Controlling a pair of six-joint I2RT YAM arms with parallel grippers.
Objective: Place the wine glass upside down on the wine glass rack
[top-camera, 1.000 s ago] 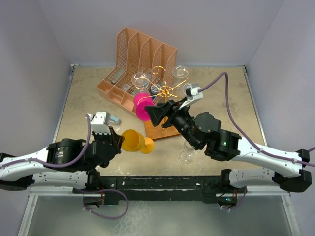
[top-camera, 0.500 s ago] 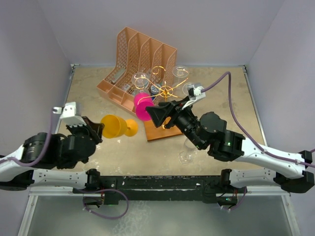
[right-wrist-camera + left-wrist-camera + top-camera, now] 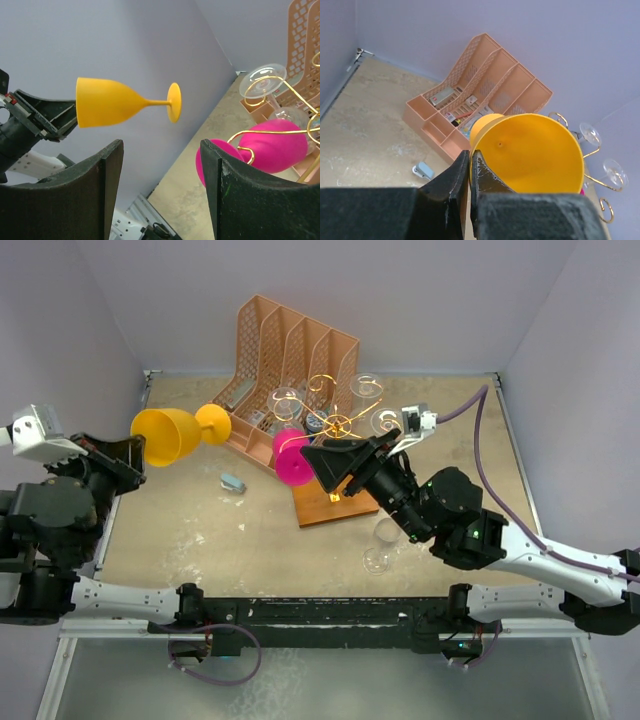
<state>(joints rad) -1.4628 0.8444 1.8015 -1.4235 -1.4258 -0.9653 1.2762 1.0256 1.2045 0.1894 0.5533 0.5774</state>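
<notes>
Starting nearer than the wine glass rack (image 3: pixel 338 423), we see a clear glass (image 3: pixel 382 545) on the table. Our right gripper (image 3: pixel 332 465), fingers apart and empty, hovers at the rack's near-left, beside its hanging pink glass (image 3: pixel 292 460). Well left of the rack, our left gripper (image 3: pixel 128 452) clamps the yellow wine glass (image 3: pixel 165 435) by its rim, holding it sideways aloft. A peach organizer (image 3: pixel 290 350) stands behind the rack.

Top camera looks down from behind the arms (image 3: pixel 520 552). Left wrist camera sees the yellow plastic wine glass (image 3: pixel 530 155) close ahead, end-on; right wrist camera sees it side-on.
</notes>
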